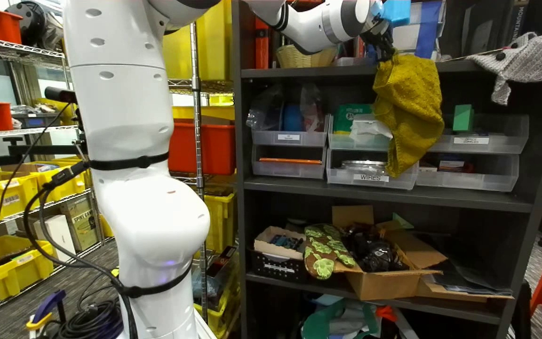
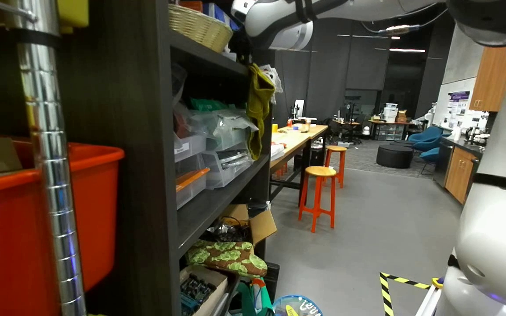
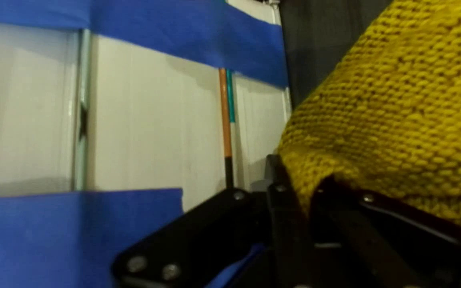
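A: Holding what, up by the upper shelf [image 1: 308,73]?

B: Pinching a mustard-yellow knitted cloth [image 1: 407,108] with the gripper [image 3: 302,174]; clamping both jaws on one gathered end.

A: And hanging where?

B: Dangling from that end past the shelf's front edge, passing in front of the dark shelving [image 1: 299,189], tapering to a low tip before the right part of a clear bin marked WIRES [image 1: 341,179].

A: Touching that bin?

B: Overlapping in an exterior view, but not showing clearly whether touching or just hanging near.

A: Seeing what in the wrist view?

B: Showing knitted stitches close up on the right, folding in between the jaws; facing white panels [image 3: 154,112] banded with blue tape [image 3: 154,24] on the left.

A: Noticing anything nearby?

B: Spotting a grey crocheted piece [image 1: 525,61] drooping over the upper shelf's edge, right of the cloth in an exterior view; also spotting a wicker basket [image 2: 200,26] sitting on that shelf.

A: Finding what lower down?

B: Finding a leaf-patterned mitt [image 2: 229,258] lying alongside an open cardboard box [image 1: 386,288] on a lower shelf [image 1: 294,285].
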Available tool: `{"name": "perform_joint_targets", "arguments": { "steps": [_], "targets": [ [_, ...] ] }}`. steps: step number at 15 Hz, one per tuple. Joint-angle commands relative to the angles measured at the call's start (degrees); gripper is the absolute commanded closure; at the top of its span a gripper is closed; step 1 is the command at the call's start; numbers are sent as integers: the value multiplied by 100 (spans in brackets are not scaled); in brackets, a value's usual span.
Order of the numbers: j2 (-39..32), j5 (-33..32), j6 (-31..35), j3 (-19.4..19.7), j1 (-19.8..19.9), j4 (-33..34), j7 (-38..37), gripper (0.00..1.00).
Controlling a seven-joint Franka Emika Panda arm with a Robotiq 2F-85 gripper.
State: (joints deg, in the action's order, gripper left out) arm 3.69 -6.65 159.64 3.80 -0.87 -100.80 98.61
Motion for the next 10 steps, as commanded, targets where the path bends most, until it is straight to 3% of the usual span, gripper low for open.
{"name": "perform_joint_targets", "arguments": {
  "steps": [1, 6, 10],
  "targets": [
    [483, 37, 167, -99, -128, -593, 235, 99],
    [743, 102, 312, -125, -248, -900, 465, 99],
    [661, 209, 204, -72, -237, -680, 386, 99]
  ]
}}
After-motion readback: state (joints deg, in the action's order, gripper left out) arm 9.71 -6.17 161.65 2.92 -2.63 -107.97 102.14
